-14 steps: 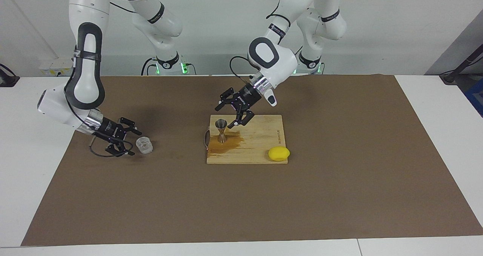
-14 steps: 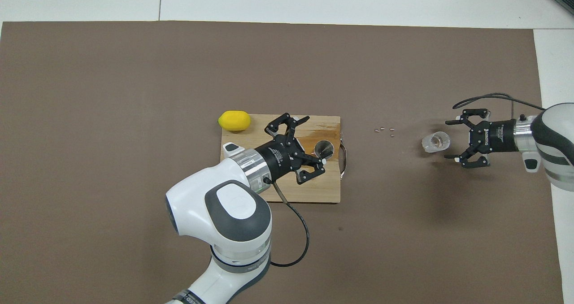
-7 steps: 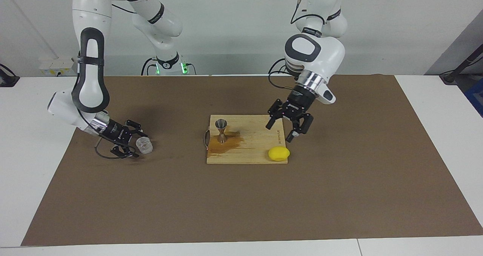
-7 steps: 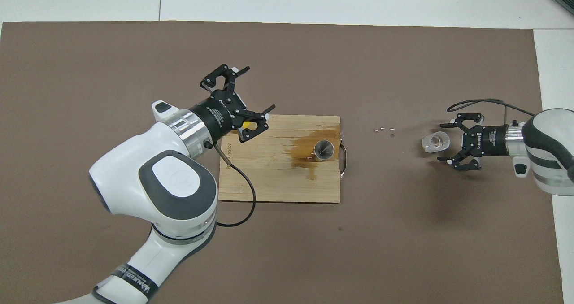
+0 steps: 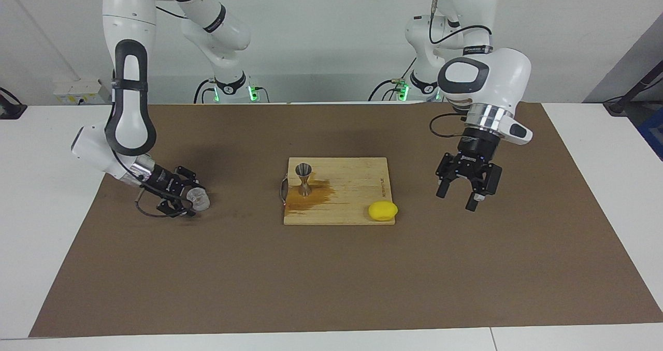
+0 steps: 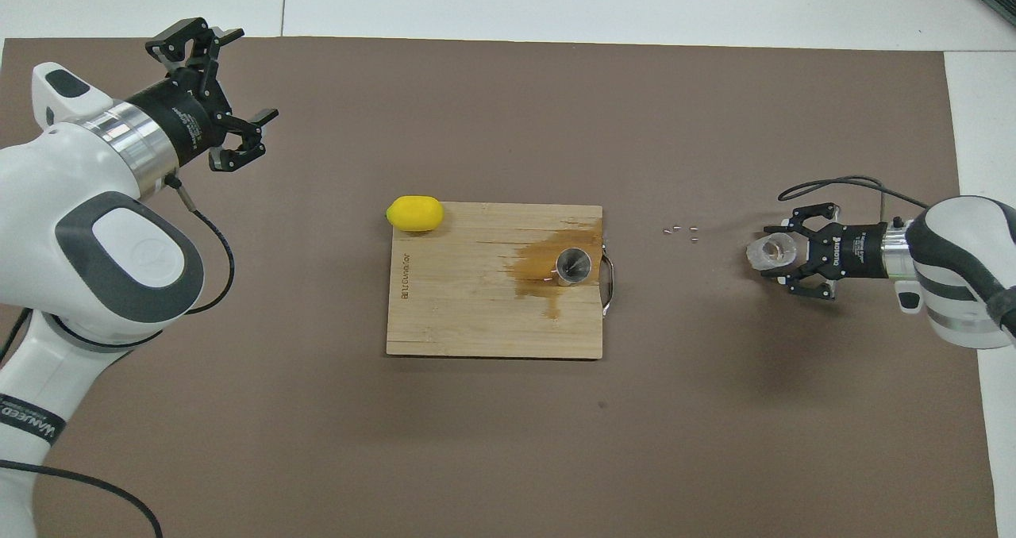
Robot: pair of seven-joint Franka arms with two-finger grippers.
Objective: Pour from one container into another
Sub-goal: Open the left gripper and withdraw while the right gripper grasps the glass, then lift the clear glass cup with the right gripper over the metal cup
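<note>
The clear cup rests on the brown mat toward the right arm's end of the table. My right gripper is low at the mat and closing on the clear cup, one finger on each side. The steel jigger stands upright on the wooden board, at its end toward the right arm. My left gripper is open and empty, raised over the bare mat toward the left arm's end.
A brown wet stain spreads on the board beside the jigger. A yellow lemon sits at the board's corner farther from the robots. A few small bits lie on the mat between board and cup.
My left gripper has swung away from the jigger, across the board and out over the mat at the left arm's end. My right gripper has moved onto the cup and is closing on it.
</note>
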